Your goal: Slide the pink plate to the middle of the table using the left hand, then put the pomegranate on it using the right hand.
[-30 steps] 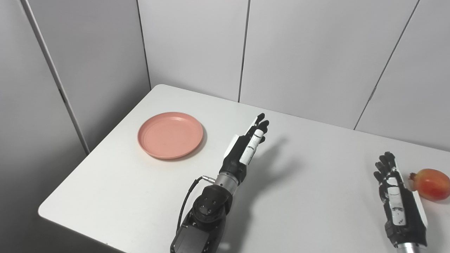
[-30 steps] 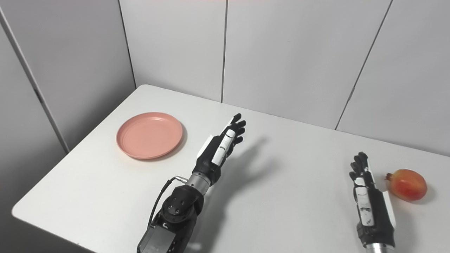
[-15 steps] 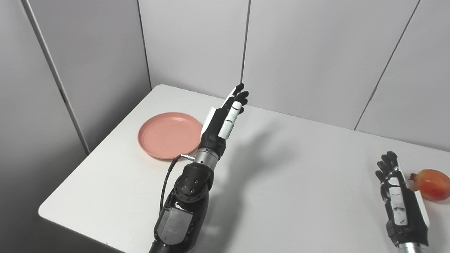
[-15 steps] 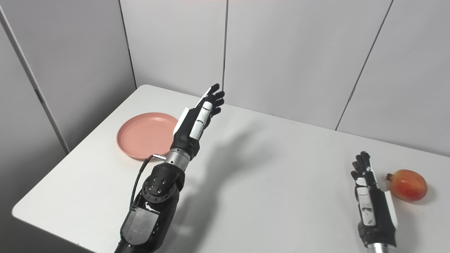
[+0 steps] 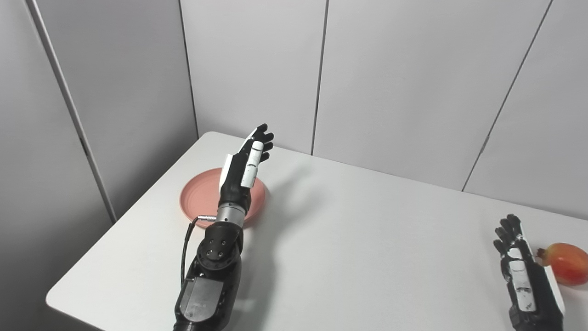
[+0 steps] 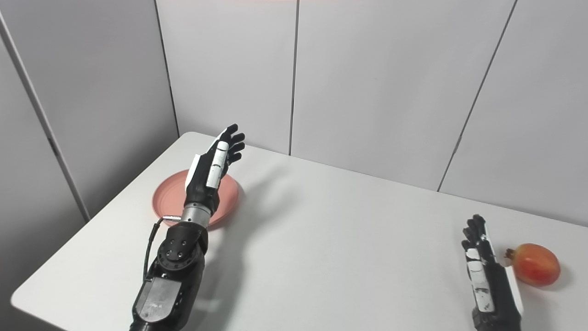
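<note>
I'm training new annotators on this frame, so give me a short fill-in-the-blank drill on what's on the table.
1. The plate under the left hand is ____ in colour.
2. The fruit beside the right hand is a ____.
3. The pomegranate lies on the table, not on the ____.
4. Both hands hold ____.

Missing words: pink; pomegranate; plate; nothing

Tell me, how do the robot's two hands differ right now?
The left hand is stretched far out, raised over the pink plate on the table's left side; the right hand waits on the right side beside the pomegranate. The left arm shows nearly its whole forearm, while the right is cut off at the wrist. Both hands are open, black and white, holding nothing.
</note>
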